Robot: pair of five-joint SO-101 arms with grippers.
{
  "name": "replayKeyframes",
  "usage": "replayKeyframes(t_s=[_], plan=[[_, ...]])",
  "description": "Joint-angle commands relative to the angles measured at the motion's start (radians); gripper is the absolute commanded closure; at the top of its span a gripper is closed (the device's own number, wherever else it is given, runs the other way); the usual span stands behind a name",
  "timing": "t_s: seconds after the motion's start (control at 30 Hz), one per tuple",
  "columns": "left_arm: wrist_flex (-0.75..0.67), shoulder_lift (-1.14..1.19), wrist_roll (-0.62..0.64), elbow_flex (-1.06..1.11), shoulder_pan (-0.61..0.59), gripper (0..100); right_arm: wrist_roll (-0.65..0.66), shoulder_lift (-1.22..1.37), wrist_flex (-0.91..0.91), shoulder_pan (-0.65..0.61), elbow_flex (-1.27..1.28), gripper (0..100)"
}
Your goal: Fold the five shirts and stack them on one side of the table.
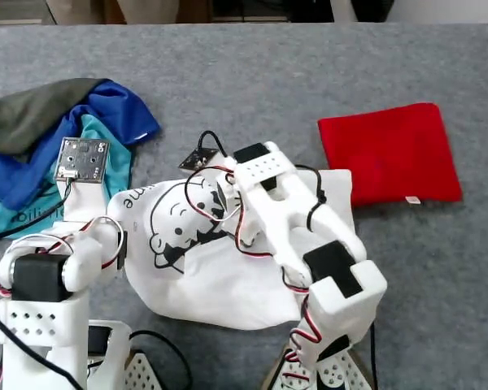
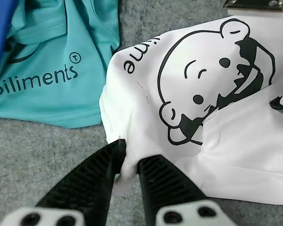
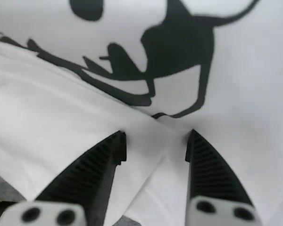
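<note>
Slippage is the likeliest trouble: the left gripper [image 2: 129,157] is all but closed, nipping only a thin edge of the white cotton shirt with the black cartoon print [image 1: 211,284]. That shirt lies half folded in the middle of the grey felt table [image 1: 252,73], just beside the loose teal shirt [image 2: 52,56], so a firm pull could strip the edge free. The right gripper [image 3: 155,139] stands part open, tips resting on the white cloth astride a crease and holding nothing; closing there might catch two layers and drag the fold askew.
</note>
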Motion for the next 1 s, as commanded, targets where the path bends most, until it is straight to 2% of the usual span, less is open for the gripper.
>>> replayKeyframes(t_s=[0.0,0.17,0.4,0.6,0.67,0.83,0.9,0.97], plan=[[-0.017,-0.007,0.002,-0.011,0.000,98,-0.009,-0.001,-0.011,0.021,-0.041,79.0],[-0.017,-0.007,0.002,-0.011,0.000,98,-0.009,-0.004,-0.011,0.021,-0.042,79.7],[-0.017,-0.007,0.002,-0.011,0.000,98,-0.029,-0.004,-0.012,0.021,-0.044,94.2],[-0.017,-0.007,0.002,-0.011,0.000,98,-0.028,-0.004,-0.012,0.021,-0.045,94.0],[-0.017,-0.007,0.002,-0.011,0.000,98,-0.028,-0.004,-0.018,0.024,-0.047,90.6],[-0.017,-0.007,0.002,-0.011,0.000,98,-0.020,-0.005,-0.025,0.048,-0.047,69.6],[-0.017,-0.007,0.002,-0.011,0.000,98,-0.020,-0.005,-0.018,0.048,-0.044,69.0],[-0.017,-0.007,0.002,-0.011,0.000,98,-0.023,-0.007,-0.017,0.045,-0.041,73.3]])
